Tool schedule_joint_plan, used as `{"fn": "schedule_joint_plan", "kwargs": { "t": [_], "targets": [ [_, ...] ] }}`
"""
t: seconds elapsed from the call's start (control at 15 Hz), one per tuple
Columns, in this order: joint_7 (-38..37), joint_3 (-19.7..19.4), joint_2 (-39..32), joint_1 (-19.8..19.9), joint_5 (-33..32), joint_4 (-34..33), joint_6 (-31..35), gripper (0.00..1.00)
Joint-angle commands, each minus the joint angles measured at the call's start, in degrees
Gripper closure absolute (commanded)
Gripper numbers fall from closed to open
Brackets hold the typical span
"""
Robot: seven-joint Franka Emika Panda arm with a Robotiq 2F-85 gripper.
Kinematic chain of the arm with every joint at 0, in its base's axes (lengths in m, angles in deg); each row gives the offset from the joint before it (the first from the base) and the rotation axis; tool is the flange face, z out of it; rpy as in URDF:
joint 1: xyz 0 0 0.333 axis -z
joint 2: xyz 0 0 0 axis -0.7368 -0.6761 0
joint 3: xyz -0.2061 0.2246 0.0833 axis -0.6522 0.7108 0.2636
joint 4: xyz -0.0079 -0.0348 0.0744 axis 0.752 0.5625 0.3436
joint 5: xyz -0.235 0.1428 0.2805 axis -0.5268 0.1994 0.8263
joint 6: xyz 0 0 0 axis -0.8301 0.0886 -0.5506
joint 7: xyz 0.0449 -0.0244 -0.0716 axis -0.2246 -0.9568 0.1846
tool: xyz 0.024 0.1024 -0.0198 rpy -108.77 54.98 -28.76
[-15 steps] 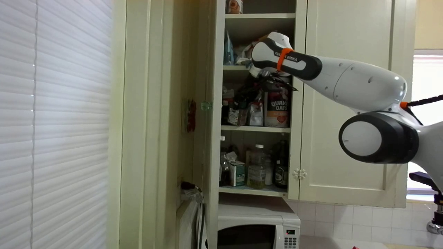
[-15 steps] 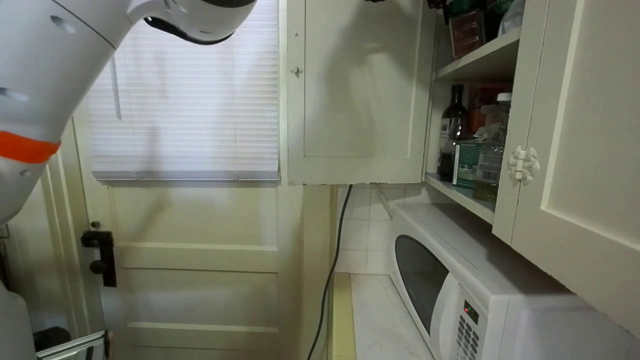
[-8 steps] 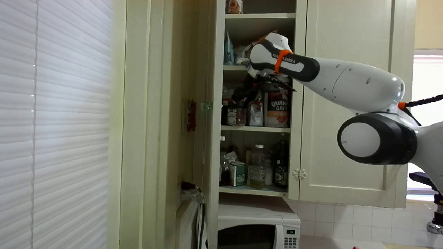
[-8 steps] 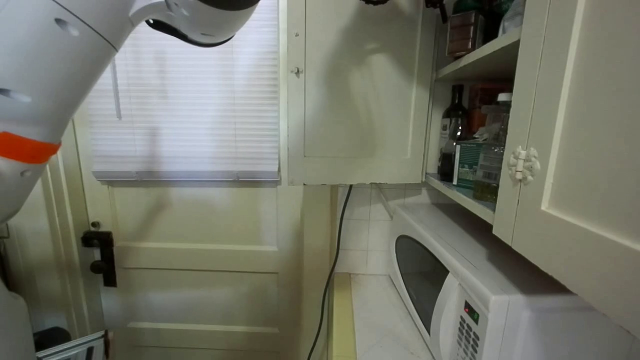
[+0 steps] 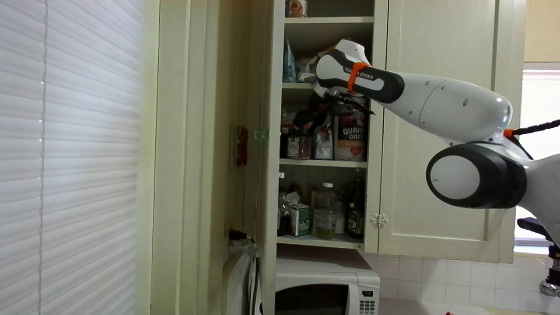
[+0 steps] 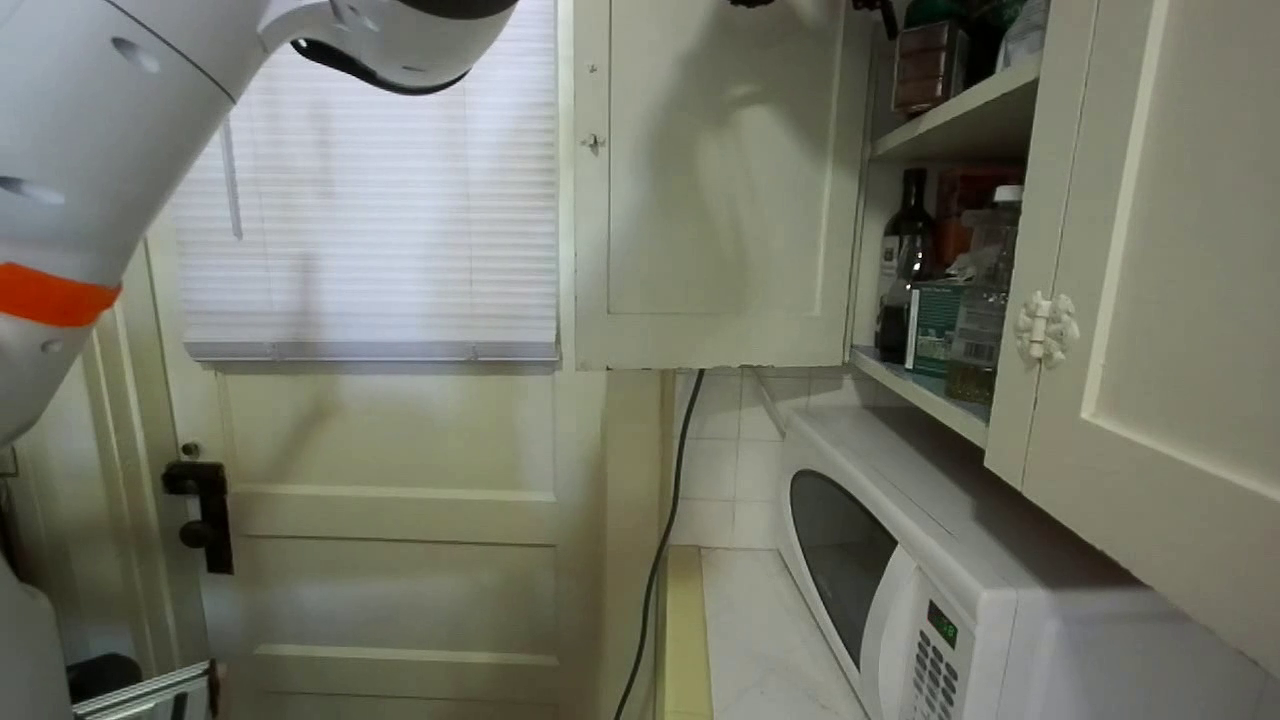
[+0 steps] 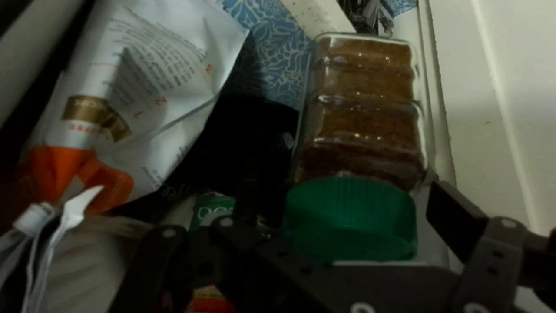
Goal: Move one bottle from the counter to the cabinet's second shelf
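Cabinet shelf [image 5: 323, 163] carries a green-capped, brown-filled bottle [image 7: 361, 134].

The cabinet [image 5: 373, 188] hangs above the microwave [image 5: 321, 279], itself on the bench [image 6: 770, 640]. Lowest shelf [image 5: 321, 242], facing it, left to right: carton [image 5: 301, 221], tall bottle [image 5: 324, 218]. Next shelf [image 5: 323, 163] up, same order: short bottle [image 7: 358, 143], bag [image 5: 323, 144], oats canister [image 5: 350, 140]. In the wrist view the gripper [image 7: 351, 208] straddles the short bottle.

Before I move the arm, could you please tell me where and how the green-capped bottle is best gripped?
Probably by its green cap, jaws across the ribbed sides, reaching in and down through the open front of the cabinet. The bottle stands upright, round cap on top; its body looks ridged, perhaps less even to hold.
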Motion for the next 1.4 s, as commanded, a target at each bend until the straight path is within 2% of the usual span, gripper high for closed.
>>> {"fn": "schedule_joint_plan", "kwargs": {
  "t": [0.0,0.07,0.13,0.27,0.4,0.6,0.67,1.07,1.33],
  "targets": [
    [-1.18,-0.98,0.49,-0.44,-1.23,-1.66,1.05,0.00],
    [-1.44,-1.17,0.82,-0.76,-1.34,-1.78,1.45,0.00],
    [-2.01,1.08,-2.57,0.37,-3.07,-8.71,-1.59,0.00],
    [-1.57,2.47,-2.31,0.42,-2.44,-9.70,-3.21,0.00],
    [-0.87,3.68,1.40,-0.08,-2.14,-4.25,-2.49,0.00],
    [-1.13,3.67,1.94,-0.49,-3.65,-4.09,-3.35,0.00],
    [-1.20,3.45,2.05,-0.66,-4.33,-4.09,-3.55,0.19],
    [0.24,3.52,2.57,-1.26,-6.34,-4.32,-3.47,0.67],
    [1.33,4.37,3.61,-1.32,-5.55,-3.87,-6.08,0.96]
  ]
}}
